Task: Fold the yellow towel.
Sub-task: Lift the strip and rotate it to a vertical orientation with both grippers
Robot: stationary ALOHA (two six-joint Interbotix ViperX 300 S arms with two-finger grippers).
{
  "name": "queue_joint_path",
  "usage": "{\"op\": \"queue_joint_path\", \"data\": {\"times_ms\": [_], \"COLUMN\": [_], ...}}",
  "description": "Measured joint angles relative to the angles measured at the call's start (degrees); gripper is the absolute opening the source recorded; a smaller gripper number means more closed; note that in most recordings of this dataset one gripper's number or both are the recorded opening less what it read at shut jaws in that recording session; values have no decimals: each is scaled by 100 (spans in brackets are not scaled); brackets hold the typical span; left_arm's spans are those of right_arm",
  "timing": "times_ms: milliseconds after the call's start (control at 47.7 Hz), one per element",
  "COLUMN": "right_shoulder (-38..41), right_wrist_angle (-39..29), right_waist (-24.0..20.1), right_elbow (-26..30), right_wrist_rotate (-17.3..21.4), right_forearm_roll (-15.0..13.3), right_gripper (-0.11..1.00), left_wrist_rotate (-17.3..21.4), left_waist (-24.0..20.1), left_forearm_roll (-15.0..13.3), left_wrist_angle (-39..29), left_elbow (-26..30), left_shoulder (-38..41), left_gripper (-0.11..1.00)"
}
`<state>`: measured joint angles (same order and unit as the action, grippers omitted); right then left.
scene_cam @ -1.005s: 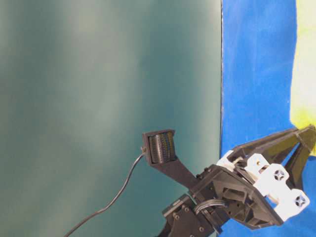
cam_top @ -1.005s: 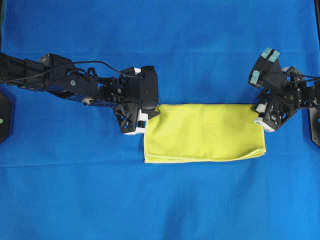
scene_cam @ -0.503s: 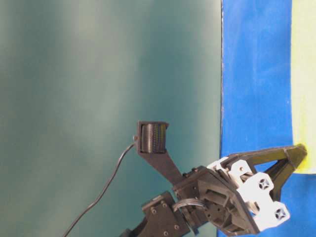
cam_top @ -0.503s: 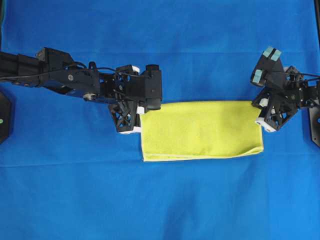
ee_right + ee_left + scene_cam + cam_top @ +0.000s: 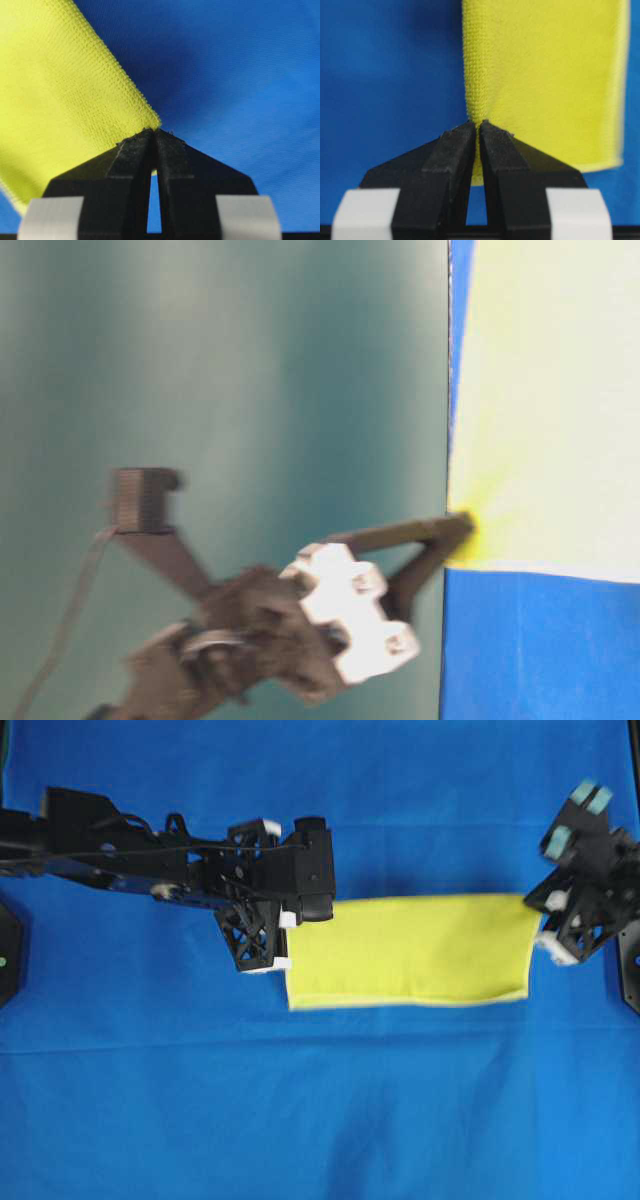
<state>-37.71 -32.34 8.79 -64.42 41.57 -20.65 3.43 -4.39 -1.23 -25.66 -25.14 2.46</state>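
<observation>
The yellow towel [image 5: 410, 950] hangs as a folded rectangle over the blue cloth. It is held up by its two far corners, and its near edge runs straight. My left gripper [image 5: 291, 920] is shut on the far left corner. In the left wrist view the jaws [image 5: 479, 123] pinch the yellow towel [image 5: 540, 75] at its fold. My right gripper [image 5: 541, 912] is shut on the far right corner. In the right wrist view its tips [image 5: 154, 131] meet on the yellow towel [image 5: 60, 100]. At table level the yellow towel [image 5: 550, 390] fills the upper right.
The blue cloth [image 5: 320, 1120] covers the whole table. The black arm links [image 5: 110, 860] stretch in from the left, level with the towel's far edge. Dark base plates [image 5: 8, 955] sit at both side edges. A teal wall [image 5: 220, 390] stands behind.
Both grippers have shut on the towel's far corners and risen toward the back. The towel has lifted with them, and its near edge has drawn away from the front.
</observation>
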Motion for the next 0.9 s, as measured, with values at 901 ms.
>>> {"op": "queue_joint_path", "data": {"times_ms": [901], "right_shoulder": [-123], "right_wrist_angle": [352], "right_waist": [1055], "right_elbow": [439], "right_wrist_rotate": [62], "right_forearm_roll": [-809], "right_gripper": [2], "left_wrist_rotate": [299], "left_waist": [1116], "left_forearm_roll": [9], "left_wrist_angle": [1582], "left_elbow": [149], "left_shoulder": [-237], "left_gripper": [3]}}
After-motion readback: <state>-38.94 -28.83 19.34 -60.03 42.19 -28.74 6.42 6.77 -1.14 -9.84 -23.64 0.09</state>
